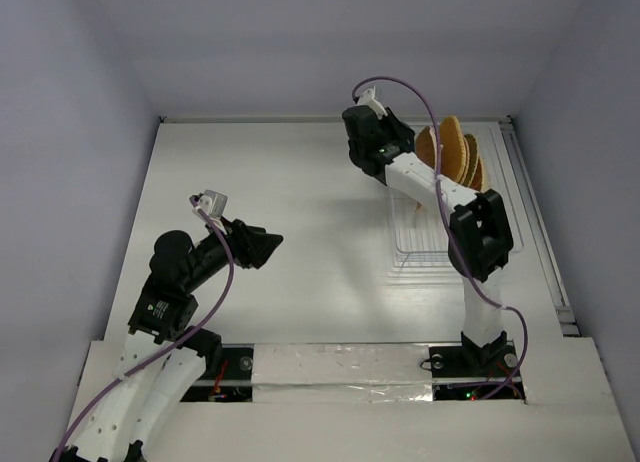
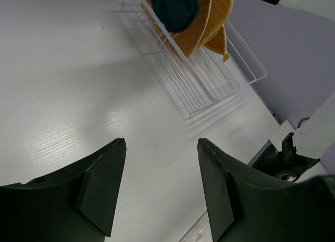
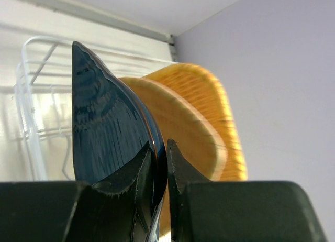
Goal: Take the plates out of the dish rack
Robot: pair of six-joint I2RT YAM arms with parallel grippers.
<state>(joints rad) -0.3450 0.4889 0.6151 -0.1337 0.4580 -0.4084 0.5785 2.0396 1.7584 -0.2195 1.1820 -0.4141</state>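
The white wire dish rack (image 1: pixel 425 247) stands at the back right of the table. Several orange-tan woven plates (image 1: pixel 455 152) stand on edge in its far end. My right gripper (image 1: pixel 405 147) is at those plates. In the right wrist view it (image 3: pixel 159 145) is shut on the rim of the dark blue plate (image 3: pixel 104 121), which stands upright in front of the orange plates (image 3: pixel 199 132). My left gripper (image 1: pixel 272 242) is open and empty over the table's left middle. Its wrist view (image 2: pixel 161 142) shows the rack (image 2: pixel 209 79), the blue plate (image 2: pixel 175 9) and the orange plates (image 2: pixel 212 19) ahead.
The white table (image 1: pixel 300 182) is walled at the back and both sides. A metal rail (image 1: pixel 540 222) runs along its right edge beside the rack. A taped strip (image 1: pixel 340 367) runs along the front edge between the arm bases.
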